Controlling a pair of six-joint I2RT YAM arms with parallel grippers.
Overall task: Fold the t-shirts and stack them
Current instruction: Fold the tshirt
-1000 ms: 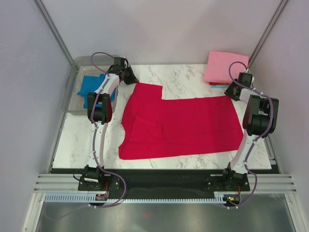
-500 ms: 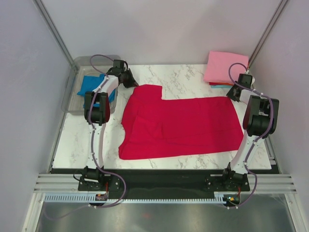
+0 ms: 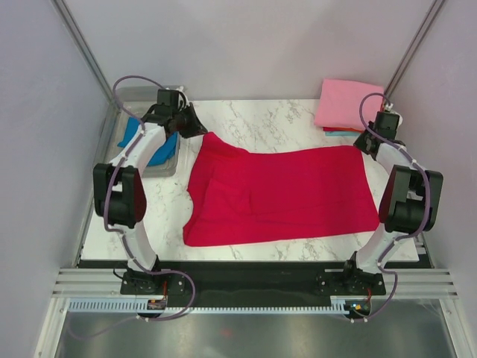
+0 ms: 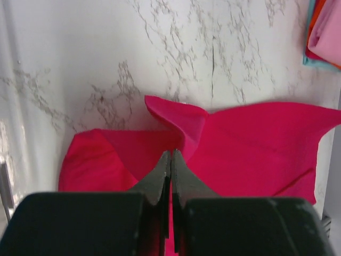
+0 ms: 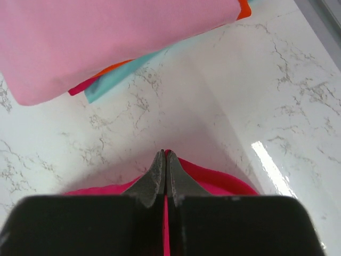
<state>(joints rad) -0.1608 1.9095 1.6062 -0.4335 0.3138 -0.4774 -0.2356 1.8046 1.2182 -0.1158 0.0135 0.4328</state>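
I count 5 t-shirts for certain: 1 crimson t-shirt (image 3: pixel 283 194), 1 blue t-shirt (image 3: pixel 133 132), and 3 in the pile, namely 1 pink t-shirt (image 3: pixel 346 104), 1 orange t-shirt (image 5: pixel 244 8) and 1 teal t-shirt (image 5: pixel 122 74) (a thin red edge (image 5: pixel 80 89) also peeks out of that pile, and I cannot tell whether it is a 6th). There is 1 clear tub (image 3: pixel 141 92) and 1 marble table (image 3: pixel 276 119). I have 2 grippers, my left gripper (image 4: pixel 170 157) and my right gripper (image 5: pixel 164 156), each with 2 fingers.
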